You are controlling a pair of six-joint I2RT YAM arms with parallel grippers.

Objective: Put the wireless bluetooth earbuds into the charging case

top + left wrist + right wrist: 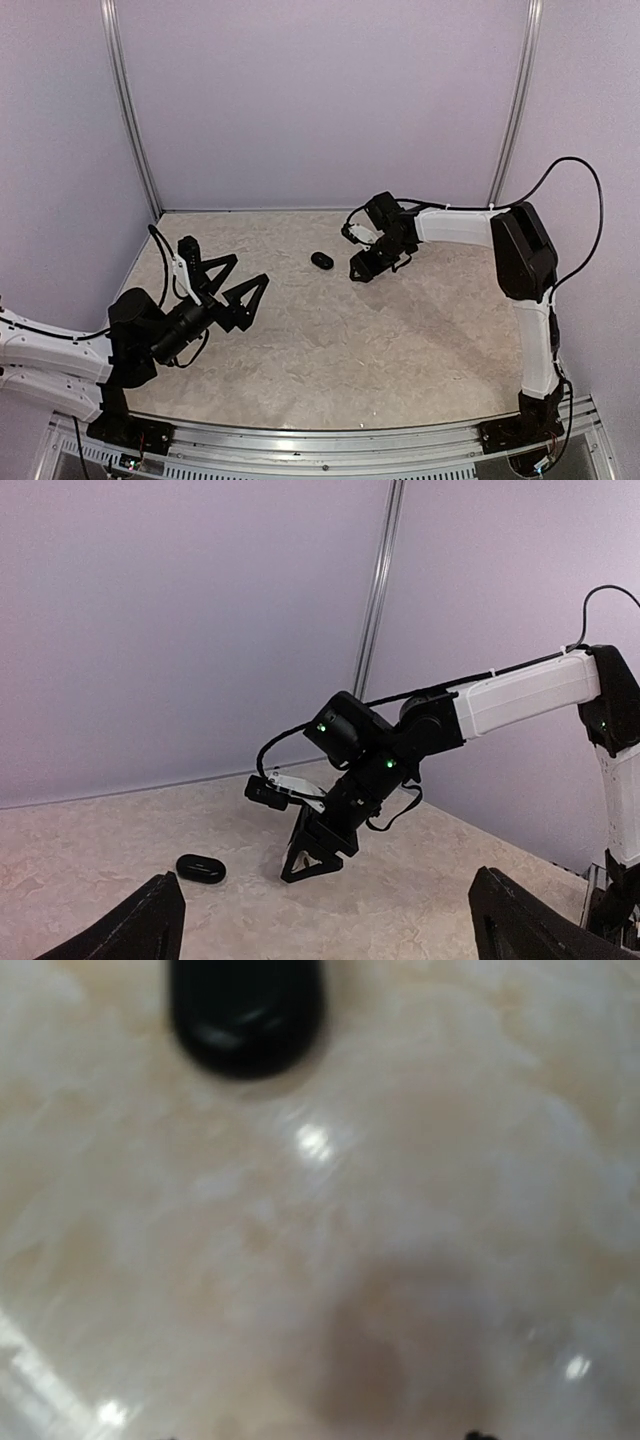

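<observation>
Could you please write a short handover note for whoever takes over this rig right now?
Left gripper: open and empty, on the left side, well away from the case.
Right gripper: low over the table, right beside the black charging case. It is about half open and opening; nothing shows in it.
Case: lying on the table, apparently closed.
Earbuds: none visible in any view.
Done: nothing that shows.
Left: locate the earbuds, open the case, seat them.
</observation>
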